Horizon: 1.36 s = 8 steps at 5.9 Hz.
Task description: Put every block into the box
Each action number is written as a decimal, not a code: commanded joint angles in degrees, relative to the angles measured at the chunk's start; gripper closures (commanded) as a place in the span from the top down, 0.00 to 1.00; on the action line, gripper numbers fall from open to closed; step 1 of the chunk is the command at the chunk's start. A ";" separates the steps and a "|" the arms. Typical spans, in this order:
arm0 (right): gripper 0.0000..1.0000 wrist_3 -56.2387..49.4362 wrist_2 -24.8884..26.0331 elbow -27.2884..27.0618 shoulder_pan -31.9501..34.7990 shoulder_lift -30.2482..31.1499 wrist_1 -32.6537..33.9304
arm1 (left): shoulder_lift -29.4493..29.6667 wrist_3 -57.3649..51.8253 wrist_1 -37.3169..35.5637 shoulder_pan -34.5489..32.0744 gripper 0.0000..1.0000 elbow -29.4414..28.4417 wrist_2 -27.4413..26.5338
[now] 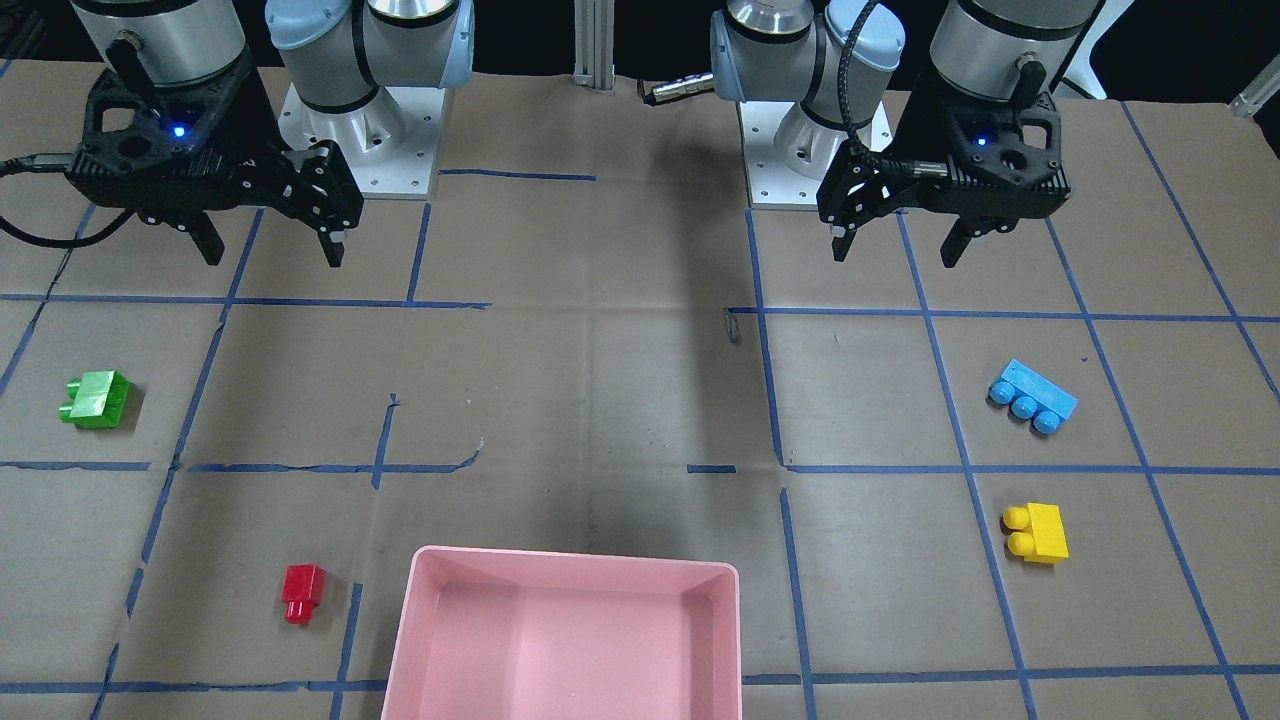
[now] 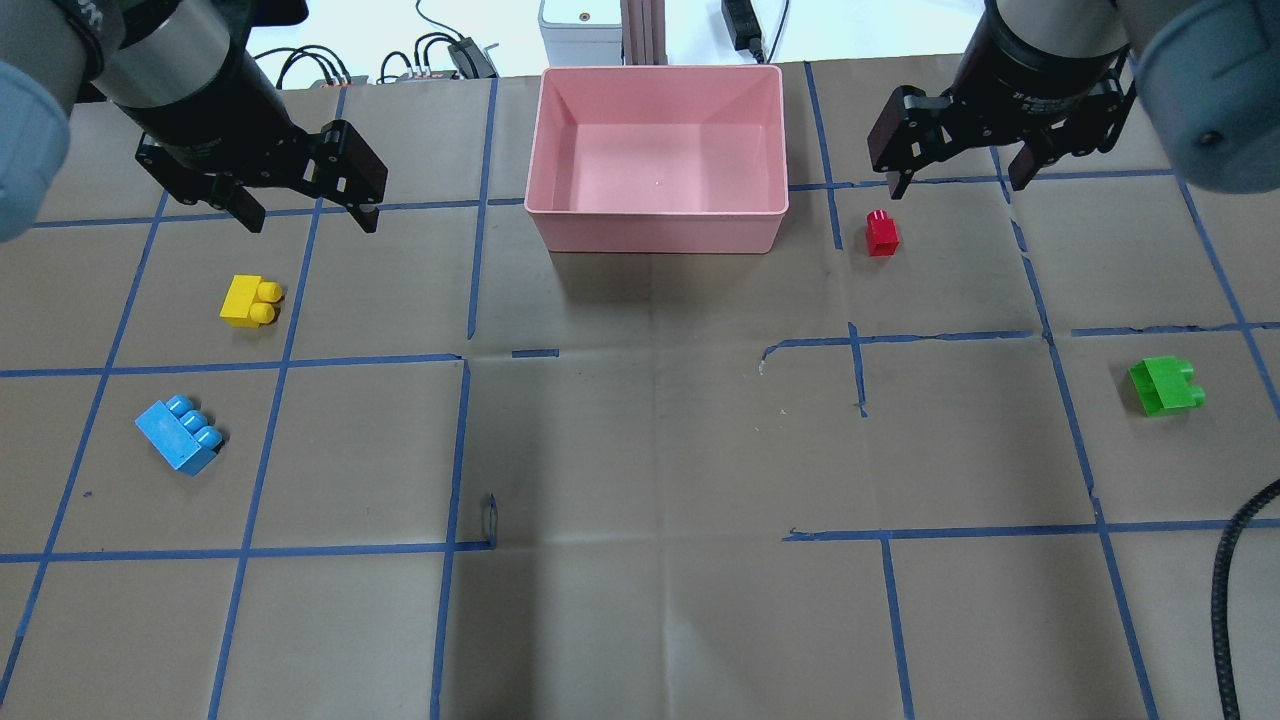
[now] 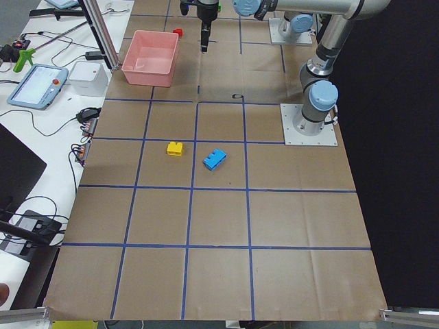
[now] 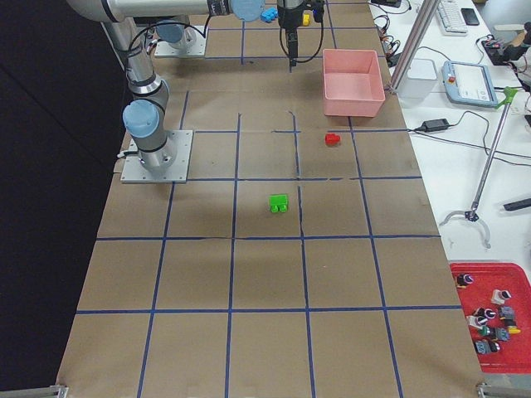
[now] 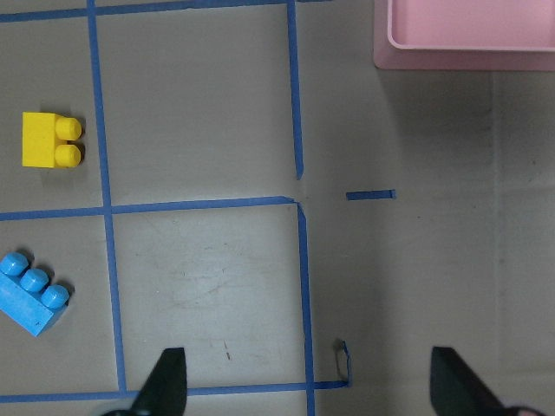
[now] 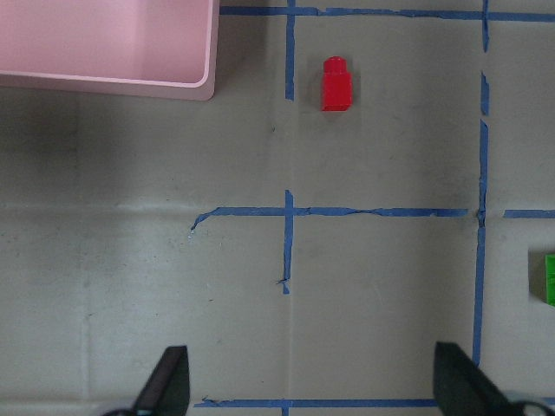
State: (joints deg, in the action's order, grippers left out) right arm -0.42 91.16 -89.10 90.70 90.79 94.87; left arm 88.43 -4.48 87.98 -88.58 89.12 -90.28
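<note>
Running left gripper [image 2: 308,215] and right gripper [image 2: 957,185] wide open, gripping nothing, hovering above surface [image 2: 650,450]. Seeing yellow block [image 2: 250,300] and light-blue block [image 2: 180,434] lying left of left gripper, red block [image 2: 881,233] ahead of right gripper, green block [image 2: 1165,386] well off to its right. Seeing pink box [image 2: 655,232] sitting between grippers, all blocks lying outside it.

Glossy plastic pink box [image 2: 660,222] and blocks; matt brown paper table cover [image 2: 650,450]

Blue tape lines [image 1: 1100,469] cross the brown paper-covered table [image 1: 600,400].
</note>
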 commanded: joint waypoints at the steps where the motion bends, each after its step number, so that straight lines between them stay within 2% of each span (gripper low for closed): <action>1: 1.00 -0.01 -0.02 -0.02 0.00 -0.09 -0.29 | -0.10 -0.09 -0.09 0.42 1.00 -0.08 -0.07; 2: 1.00 -0.45 0.68 -0.02 0.00 -0.09 -0.21 | -0.19 -0.35 -0.35 1.20 1.00 0.35 -0.51; 3: 1.00 -0.45 0.43 -0.11 0.00 -0.44 -0.12 | -0.27 -2.44 -0.79 4.95 1.00 0.79 -0.60; 5: 1.00 -0.80 0.95 -0.81 -0.96 -1.58 0.05 | -1.06 -10.09 -0.53 21.95 1.00 1.93 -0.51; 6: 0.99 -8.72 0.95 -2.21 -5.23 -1.84 0.40 | -0.98 -14.46 -0.09 29.61 1.00 2.11 -0.43; 7: 0.99 -16.98 0.25 -4.05 -13.63 -1.76 0.49 | -0.37 -17.98 -0.78 35.87 1.00 2.03 -0.60; 8: 0.97 -26.11 -0.01 -6.24 -21.11 -1.67 0.76 | 0.25 -16.45 -0.27 38.10 1.00 2.29 -0.43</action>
State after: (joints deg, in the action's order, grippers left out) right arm -18.00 91.48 -93.34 76.85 89.09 95.40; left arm 88.12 -20.87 87.48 -54.02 91.23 -90.78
